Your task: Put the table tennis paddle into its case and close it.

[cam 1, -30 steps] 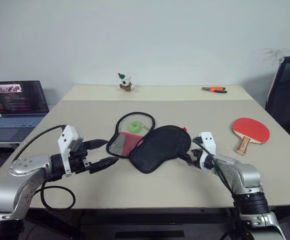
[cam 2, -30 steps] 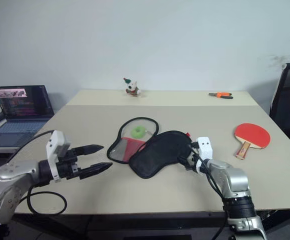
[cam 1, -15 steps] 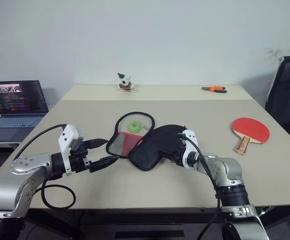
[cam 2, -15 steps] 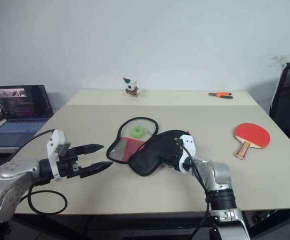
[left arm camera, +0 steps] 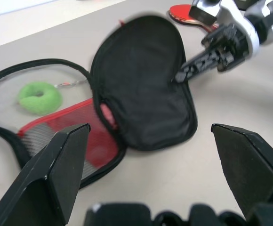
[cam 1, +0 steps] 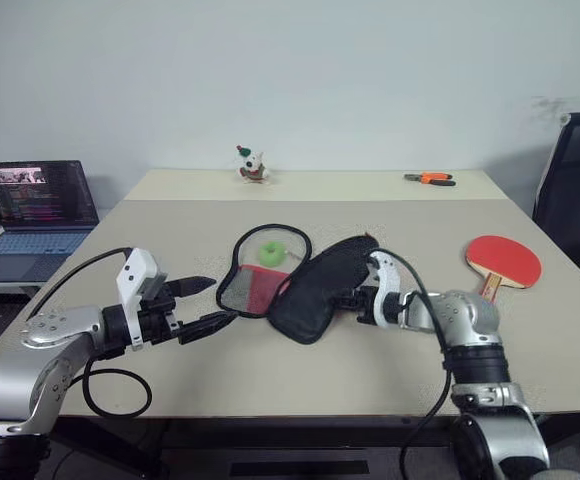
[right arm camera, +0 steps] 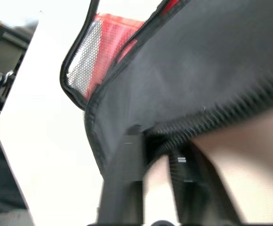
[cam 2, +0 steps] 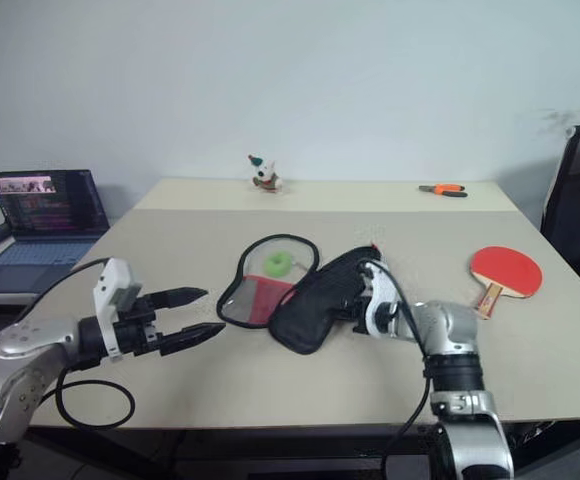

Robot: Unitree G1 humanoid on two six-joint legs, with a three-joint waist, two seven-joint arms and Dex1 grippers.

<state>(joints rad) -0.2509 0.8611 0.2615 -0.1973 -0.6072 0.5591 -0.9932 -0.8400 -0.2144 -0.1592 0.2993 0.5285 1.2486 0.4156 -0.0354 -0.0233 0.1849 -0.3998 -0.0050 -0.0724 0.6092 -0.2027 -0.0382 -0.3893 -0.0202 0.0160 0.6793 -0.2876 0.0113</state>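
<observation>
Case [cam 1: 315,290] lies mid-counter, unzipped: black flap raised off the red mesh half, rim tilted up. Right claw [cam 1: 351,299] has closed on the flap's zipper edge, judged so as to hold the mouth open for loading. Paddle [cam 1: 503,262] rests flat well apart to the right, handle toward the robot, not yet inside. Green ring [cam 1: 270,253] sits in the open half; may obstruct the paddle. Left claw [cam 1: 213,304] hovers just beside the case's near-left rim, fingers spread, holding nothing; probably ready to steady it. Counter [cam 1: 270,375] carries all
</observation>
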